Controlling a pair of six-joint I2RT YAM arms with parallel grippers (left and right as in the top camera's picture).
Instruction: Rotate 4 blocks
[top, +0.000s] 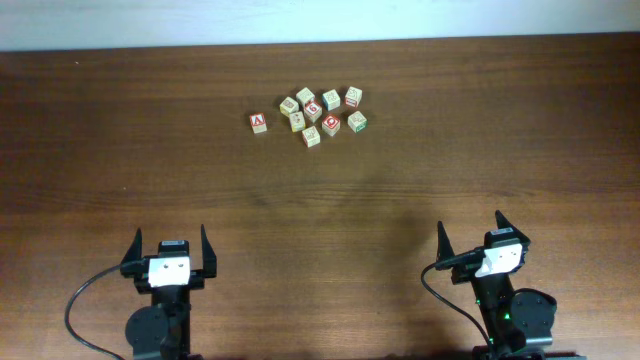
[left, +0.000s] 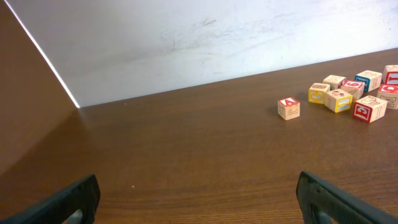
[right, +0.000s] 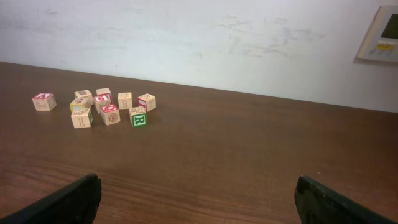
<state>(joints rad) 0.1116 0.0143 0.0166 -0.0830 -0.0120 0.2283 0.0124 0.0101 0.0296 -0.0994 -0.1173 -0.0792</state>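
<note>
Where the blocks (top: 297, 121) lie: near the far edge of the bench (top: 480, 130), a little left of its middle and well apart from both hands.
Block with the red-bordered A (top: 259, 123): it sits alone at the left end of the group, near the cluster but not touching it, with the A face up. The left wrist view (left: 288, 107) and the right wrist view (right: 43, 101) both show the gap.
Cluster: the other small wooden cubes are packed loosely, several of them touching or almost touching.
Green-printed block (top: 357, 121): at the right end of the cluster, on the side toward the near edge. A green letter shows on its side in the right wrist view (right: 138, 118).
Red-marked cubes (top: 313, 107): inside the cluster, with pale cubes around them.
Left hand (top: 170, 232): by the near edge, toward the left corner. Its fingers are spread wide, with only bare bench between them (left: 198, 177).
Right hand (top: 470, 220): by the near edge, toward the right corner. It is also spread wide and holds nothing (right: 198, 179).
Wall (right: 186, 37): white and scuffed, rising behind the far edge.
</note>
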